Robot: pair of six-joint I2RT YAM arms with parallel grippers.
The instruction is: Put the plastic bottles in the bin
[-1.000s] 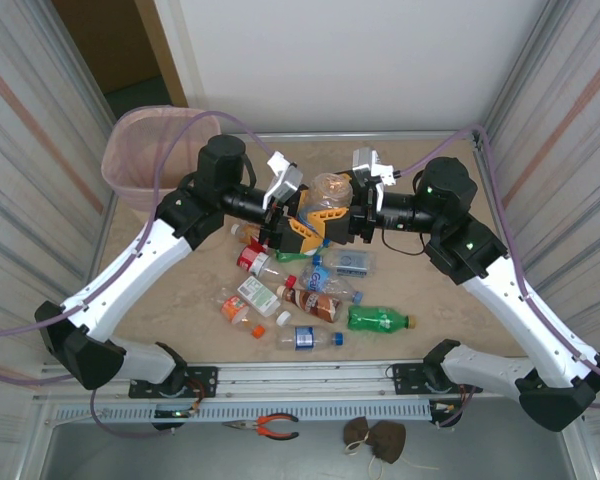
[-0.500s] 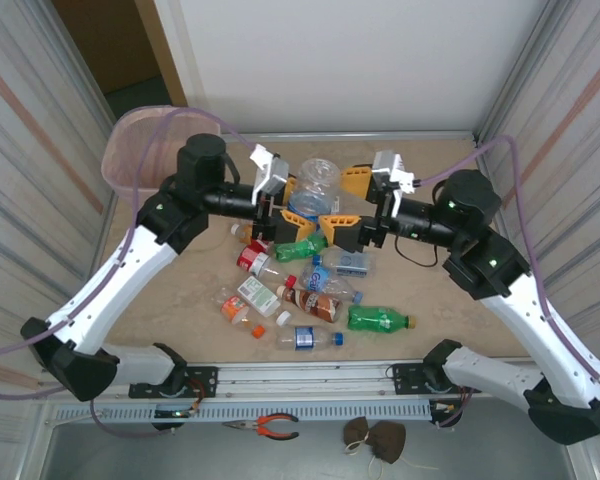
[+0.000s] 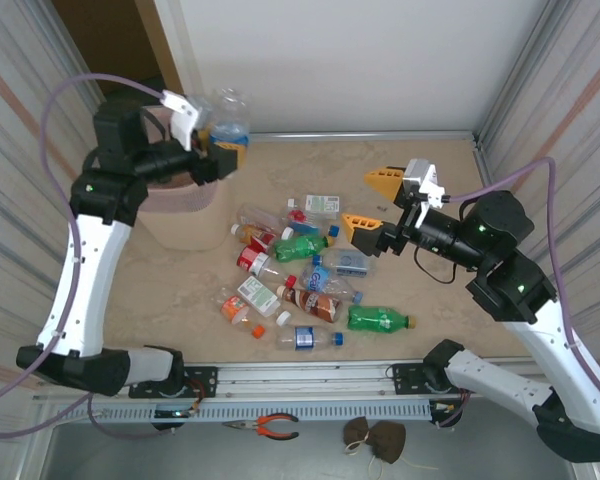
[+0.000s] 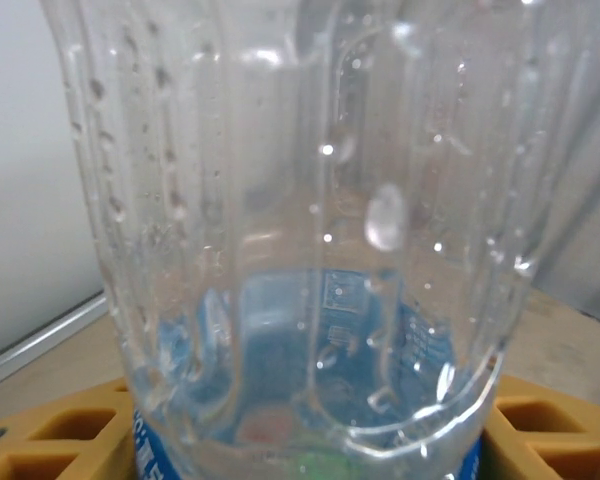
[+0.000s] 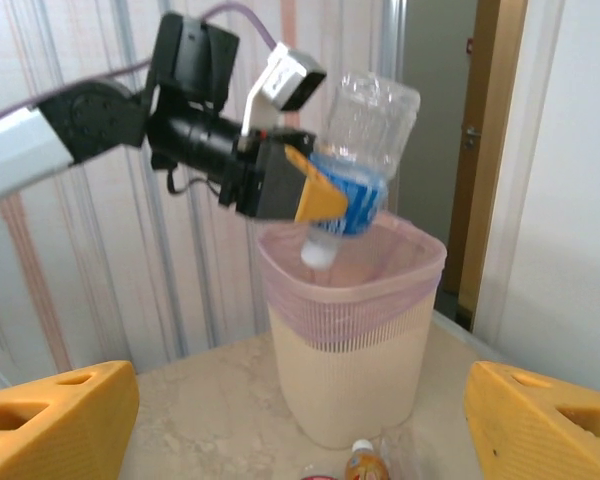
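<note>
My left gripper is shut on a clear plastic bottle with a blue label, held at the table's far left. From the right wrist view that bottle hangs cap-down in the left gripper, just over the mouth of the bin. The bottle sits between yellow fingers in the left wrist view. In the top view the bin is partly hidden by the left arm. My right gripper is open and holds nothing, above the right part of the pile. Several plastic bottles lie mid-table, among them a green one.
Another green bottle and a clear blue-labelled one lie near the front edge. Orange-handled pliers and a brown object rest on the ledge below the table. Corrugated walls close in both sides.
The left arm swung left and up, carrying the bottle from mid-table to over the bin. The right gripper let go of it, opened and drew back to the right.
</note>
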